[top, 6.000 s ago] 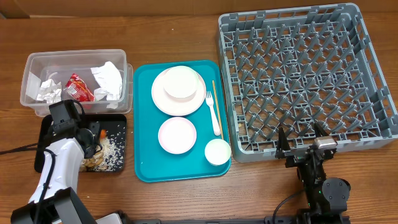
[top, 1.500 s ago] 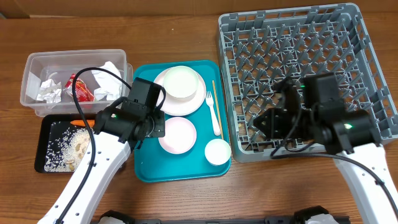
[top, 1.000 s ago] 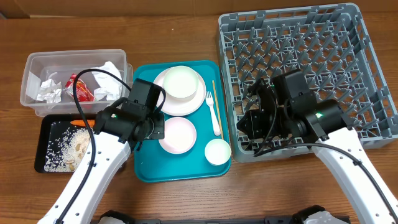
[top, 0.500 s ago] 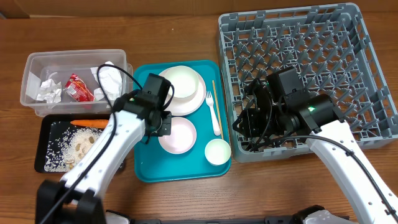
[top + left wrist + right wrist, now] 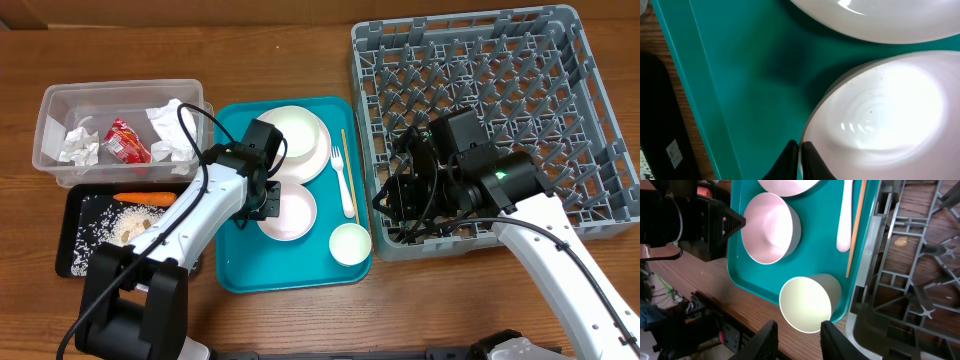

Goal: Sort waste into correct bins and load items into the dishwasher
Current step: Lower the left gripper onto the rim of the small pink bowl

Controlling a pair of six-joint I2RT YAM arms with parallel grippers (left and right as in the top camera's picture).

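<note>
Teal tray (image 5: 235, 255) sits between the bins on one side and the grey rack (image 5: 520, 60) on the other, so each arm has a short carry from dishes to rack.

- **Left gripper:** The left gripper (image 5: 800, 156) is down at the outer edge of the pink bowl (image 5: 295, 215). Its fingers (image 5: 789, 159) are narrow, nearly together, and the bowl's rim runs into the slit between them. It reads as a pinch on the thin wall, likely because the bowl is too broad to span.
- **Right gripper:** The right gripper (image 5: 799, 336) hangs over the rack's edge beside the tray. Its fingers are part open and hold nothing. They sit above and to the side of the cup (image 5: 805, 302), not touching it as far as I can tell. It isn't yet lined up to come down around the cup.

**Dishes:**
- The pink bowl is pale, glossy, round, upright and empty, with a few tiny specks inside. It sits mid-tray, just beside the plate (image 5: 305, 176), which carries a second bowl (image 5: 293, 133).
- The cup is small, white, upright and empty, close to the rack wall.
- The fork (image 5: 343, 185) and stick (image 5: 347, 150) lie side by side along the tray edge next to the rack.
- No dishes are in the rack yet.

**Waste:**
- The napkins (image 5: 172, 125) and red wrapper (image 5: 127, 142) lie in the clear tub (image 5: 50, 100).
- The carrot (image 5: 145, 198) and crumbs (image 5: 128, 228) lie in the black tray (image 5: 75, 255).
- The waste looks sorted, and loading the rack is the part left to do.
</note>
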